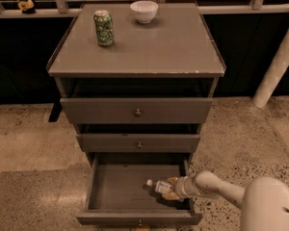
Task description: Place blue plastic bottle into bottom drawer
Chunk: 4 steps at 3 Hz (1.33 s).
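Note:
The bottom drawer (106,214) is pulled open below two other drawers. The blue plastic bottle (156,185), clear with a white cap pointing left, lies almost level inside the drawer at its right side. My gripper (172,188) reaches in over the drawer's right wall from the lower right and is shut on the bottle's rear half. The bottle is low in the drawer; I cannot tell whether it touches the floor of the drawer.
A green patterned can (104,28) and a white bowl (144,11) stand on the cabinet top (149,52). The top drawer (137,110) and middle drawer (138,142) are slightly pulled out. A white post (277,64) stands at the right. My arm (260,201) fills the lower right corner.

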Motion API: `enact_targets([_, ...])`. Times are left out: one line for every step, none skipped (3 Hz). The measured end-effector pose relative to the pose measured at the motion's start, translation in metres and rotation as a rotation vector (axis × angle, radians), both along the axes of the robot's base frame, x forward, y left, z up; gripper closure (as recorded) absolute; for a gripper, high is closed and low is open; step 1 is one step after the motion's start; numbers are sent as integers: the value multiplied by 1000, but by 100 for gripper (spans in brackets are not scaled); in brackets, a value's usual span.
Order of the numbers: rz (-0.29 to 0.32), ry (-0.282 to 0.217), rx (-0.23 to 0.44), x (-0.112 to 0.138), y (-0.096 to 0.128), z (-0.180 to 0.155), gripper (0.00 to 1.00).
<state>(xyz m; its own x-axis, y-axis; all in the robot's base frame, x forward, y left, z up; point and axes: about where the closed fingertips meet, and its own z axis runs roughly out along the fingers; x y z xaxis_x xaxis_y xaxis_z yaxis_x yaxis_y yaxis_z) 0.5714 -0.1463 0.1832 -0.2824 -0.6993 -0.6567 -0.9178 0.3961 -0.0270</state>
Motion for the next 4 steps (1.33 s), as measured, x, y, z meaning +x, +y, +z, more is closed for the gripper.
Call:
enact_targets([92,73,59,16,53,-33,100])
enact_targets([78,42,54,45,45,-27,100])
enact_targets([77,42,54,45,45,-27,81])
enact_targets([77,42,54,45,45,-27,58])
